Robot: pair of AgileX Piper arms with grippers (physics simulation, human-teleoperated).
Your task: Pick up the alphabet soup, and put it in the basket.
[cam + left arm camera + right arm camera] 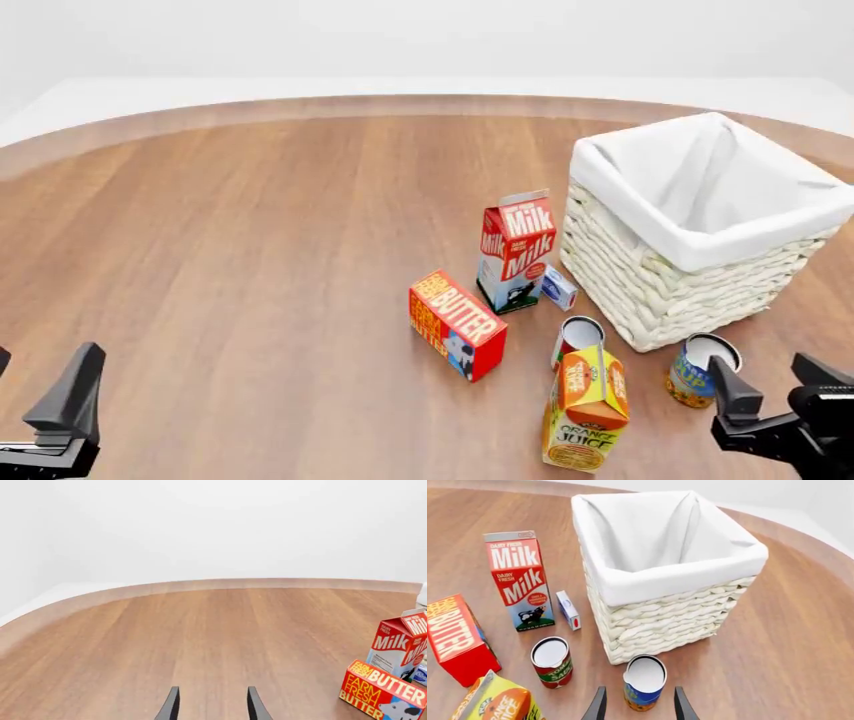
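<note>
Both right tool (638,706) fingers are still short of the alphabet soup (644,682), untouched.

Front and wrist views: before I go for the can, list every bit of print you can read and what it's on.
"Milk", "DAIRY FRESH": milk carton.
"FARM FRESH BUTTER": butter box.
"ORANGE JUICE": juice carton.
"TOMATO SA...", partly turned away: red-labelled can.
Alphabet soup: blue and yellow label, print not readable.
Small white and blue box beside the milk carton: too small to read.
Basket: no text.
</note>
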